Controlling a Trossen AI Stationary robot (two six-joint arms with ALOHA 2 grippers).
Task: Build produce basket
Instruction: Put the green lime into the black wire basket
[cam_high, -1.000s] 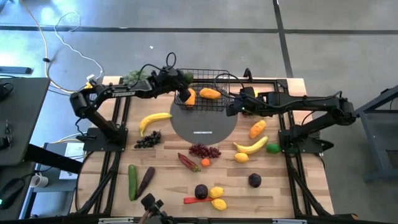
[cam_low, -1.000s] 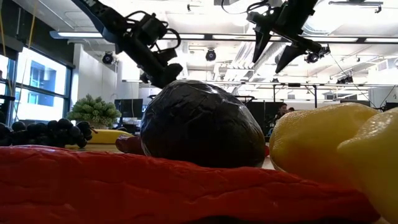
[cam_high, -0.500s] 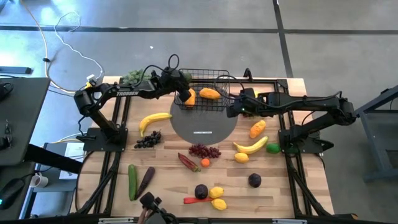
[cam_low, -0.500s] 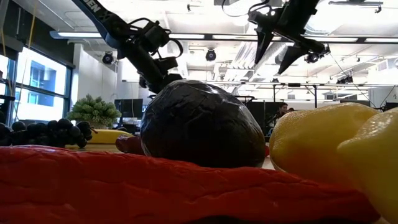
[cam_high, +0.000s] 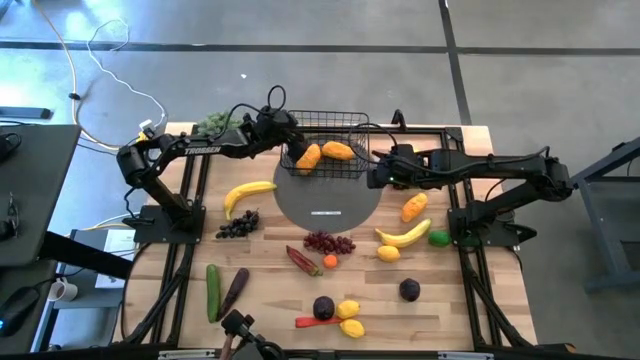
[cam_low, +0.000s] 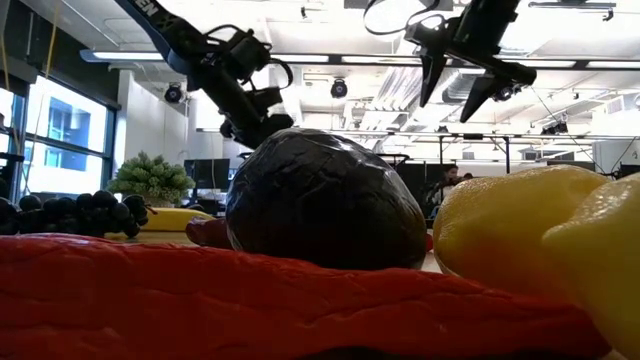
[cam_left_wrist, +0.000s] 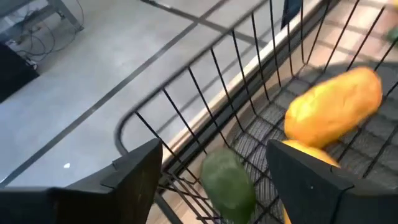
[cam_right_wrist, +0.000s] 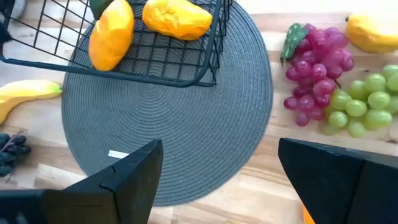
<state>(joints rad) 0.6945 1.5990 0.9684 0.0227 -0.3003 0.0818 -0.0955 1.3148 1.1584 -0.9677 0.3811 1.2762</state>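
- Left wrist view looks past the left gripper (cam_left_wrist: 211, 165), whose dark fingers (cam_left_wrist: 134, 171) stand apart with nothing clamped between them, right at the wire wall of the basket (cam_left_wrist: 205, 81).
- Between those spread fingers sits a green object beside an orange fruit, with a second orange-yellow fruit (cam_left_wrist: 333, 106) lying on the basket floor beyond it.
- High view places the left gripper (cam_high: 283, 131) at the basket's left rim, and the basket (cam_high: 352, 172) at the far side of the table, its near part over a grey round mat (cam_high: 330, 205); two orange pieces lie side by side inside.
- Right wrist view shows the right gripper (cam_right_wrist: 217, 165) with its fingers wide apart and empty, hovering over the mat (cam_right_wrist: 186, 137); only this view shows red grapes (cam_right_wrist: 311, 43) touching green grapes (cam_right_wrist: 357, 102).
- High view puts the right gripper (cam_high: 377, 170) just beside the basket's right end.
- Low view, unlike the others, is filled by a dark plum (cam_low: 325, 200), a red chilli (cam_low: 250, 300) and lemons (cam_low: 520, 230) up close, with both arms overhead.
- Wooden slatted table (cam_high: 270, 300) carries the loose produce: a banana (cam_high: 246, 193), dark grapes (cam_high: 236, 226), a cucumber (cam_high: 212, 291) and an eggplant (cam_high: 234, 289).
- Beyond lies grey concrete floor (cam_high: 520, 80); the low view shows ceiling lights (cam_low: 330, 60) and tall windows (cam_low: 55, 135).
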